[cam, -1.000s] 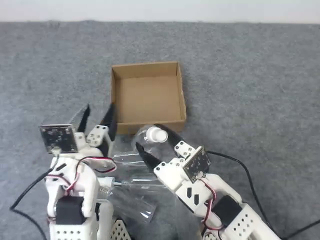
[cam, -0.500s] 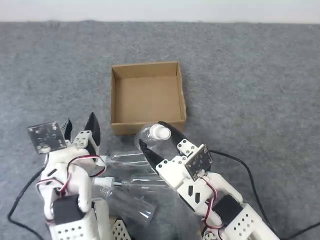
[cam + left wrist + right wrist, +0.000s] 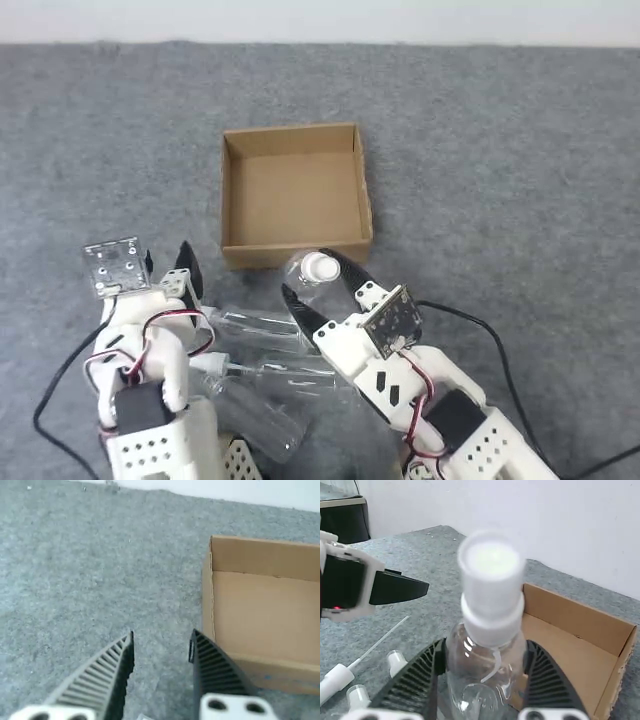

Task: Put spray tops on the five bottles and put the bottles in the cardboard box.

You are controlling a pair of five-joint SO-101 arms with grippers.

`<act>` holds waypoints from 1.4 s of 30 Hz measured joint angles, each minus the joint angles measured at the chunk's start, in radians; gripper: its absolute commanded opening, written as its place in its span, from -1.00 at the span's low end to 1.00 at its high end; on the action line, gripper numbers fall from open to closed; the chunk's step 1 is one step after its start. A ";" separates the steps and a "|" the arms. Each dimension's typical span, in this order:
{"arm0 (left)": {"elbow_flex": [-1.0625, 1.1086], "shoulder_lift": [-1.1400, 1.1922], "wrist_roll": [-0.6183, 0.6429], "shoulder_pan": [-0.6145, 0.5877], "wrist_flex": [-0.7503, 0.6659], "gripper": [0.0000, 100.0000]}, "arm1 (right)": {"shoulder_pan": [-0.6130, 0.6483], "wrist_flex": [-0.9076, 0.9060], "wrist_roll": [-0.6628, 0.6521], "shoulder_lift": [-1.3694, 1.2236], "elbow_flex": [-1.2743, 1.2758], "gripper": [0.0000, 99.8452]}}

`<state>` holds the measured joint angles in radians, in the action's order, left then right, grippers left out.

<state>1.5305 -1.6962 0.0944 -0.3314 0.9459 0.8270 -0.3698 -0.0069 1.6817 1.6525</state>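
Now seemingly boxing step: R gripper point(image 3: 485, 655) pinches capped bottle point(image 3: 301, 272); next needs carry to cardboard box point(image 3: 290, 134), 12 o'clock. L gripper point(image 3: 161, 652) spread.

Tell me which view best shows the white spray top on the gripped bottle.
Right wrist view: the white spray top is close up, seated on the clear plastic bottle in the right gripper. The high view shows it small, from above; the left wrist view faces the brown cardboard box.

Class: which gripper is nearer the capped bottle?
Right. The right gripper is clamped around the capped bottle; the left gripper is open, apart, off to its side.
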 measured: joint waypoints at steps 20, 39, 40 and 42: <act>0.000 0.000 -0.003 -0.002 0.000 -0.68 | 0.002 -0.144 -0.003 0.000 -0.132 -0.98; 0.000 0.000 -0.003 -0.037 0.000 -0.68 | 0.003 -0.144 -0.003 -0.595 -0.534 -0.98; 0.000 0.000 -0.003 -0.049 0.000 -0.68 | 0.003 -0.144 -0.003 -0.626 -0.555 -0.98; 0.000 0.000 -0.003 -0.069 0.000 -0.68 | 0.003 -0.140 -0.003 -0.675 -0.583 -0.98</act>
<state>1.5305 -1.6962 0.0913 -0.4005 0.9459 0.8301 -0.5094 -0.0100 1.0065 1.0694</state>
